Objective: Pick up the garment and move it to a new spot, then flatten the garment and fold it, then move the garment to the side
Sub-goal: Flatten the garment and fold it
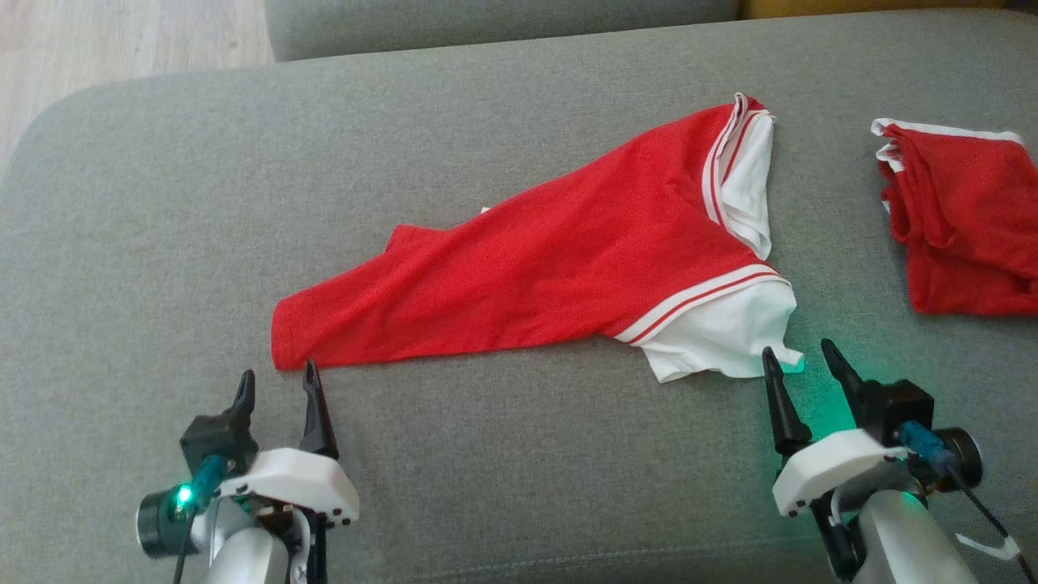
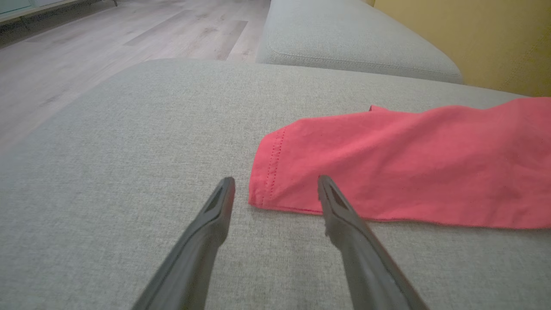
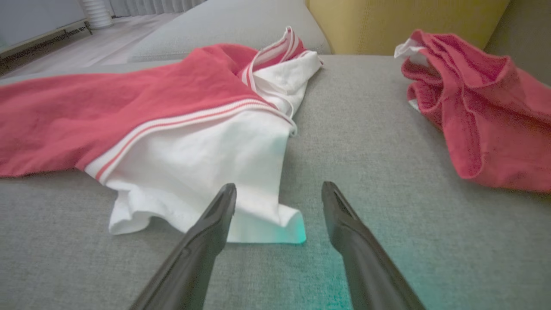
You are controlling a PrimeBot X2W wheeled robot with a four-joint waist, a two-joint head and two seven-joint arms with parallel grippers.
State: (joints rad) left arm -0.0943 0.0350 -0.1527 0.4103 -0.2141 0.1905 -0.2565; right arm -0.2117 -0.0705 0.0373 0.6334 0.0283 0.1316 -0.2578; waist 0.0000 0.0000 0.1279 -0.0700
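Observation:
A red garment (image 1: 559, 268) with white sleeves and striped trim lies stretched out on the grey sofa cushion (image 1: 162, 243), its red hem at the lower left and its white sleeve at the lower right. My left gripper (image 1: 276, 385) stands open just short of the hem corner (image 2: 275, 172), nothing between its fingers. By the white sleeve's edge (image 3: 258, 189) my right gripper (image 1: 799, 361) also stands open, empty. In the right wrist view the sleeve lies just ahead of the fingertips.
A second red garment (image 1: 965, 227) lies bunched at the cushion's right side, also in the right wrist view (image 3: 486, 112). Another grey cushion (image 2: 353, 38) sits beyond. Wood floor (image 2: 107, 47) lies past the cushion's left edge, and a yellow cushion (image 2: 473, 38) stands behind.

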